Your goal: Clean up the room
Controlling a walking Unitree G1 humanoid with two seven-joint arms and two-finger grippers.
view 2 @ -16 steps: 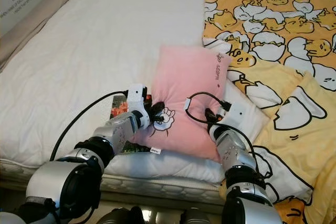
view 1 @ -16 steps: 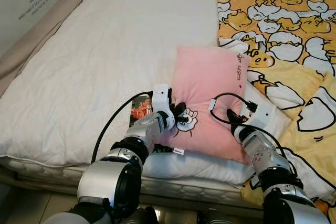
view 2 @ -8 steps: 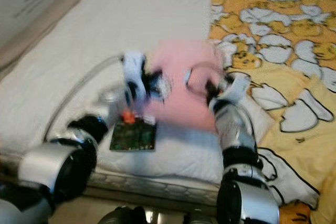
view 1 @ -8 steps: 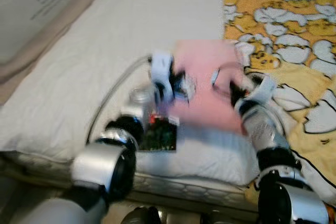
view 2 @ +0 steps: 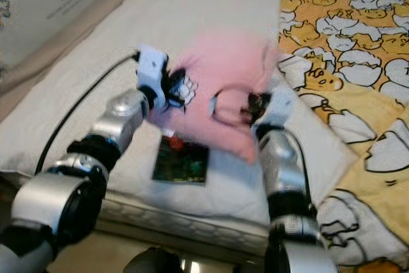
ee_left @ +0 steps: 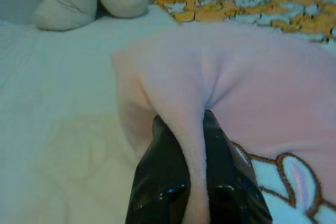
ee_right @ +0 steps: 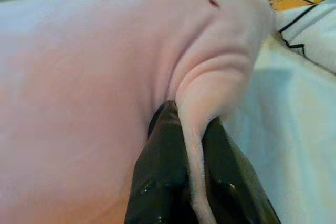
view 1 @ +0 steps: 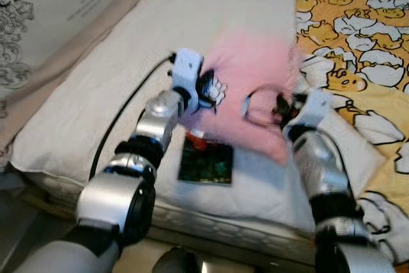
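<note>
- Up above the bed [view 1: 96, 75]: pink pillow [view 1: 255, 75], blurred, over the white sheet beside the yellow blanket [view 1: 358, 49].
- Left gripper [ee_left: 193, 124] pinched tight on a fold at one pillow edge.
- Right gripper [ee_right: 190, 124] clamped likewise on the opposite edge.
- Under the pillow, flat on the bed: dark book [view 1: 206, 163].

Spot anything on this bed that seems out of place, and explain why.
A dark, flat book lies on the white pillow at the bed's near edge, an odd spot, beside the soft pink cushion pinched by the left hand and right hand.
</note>
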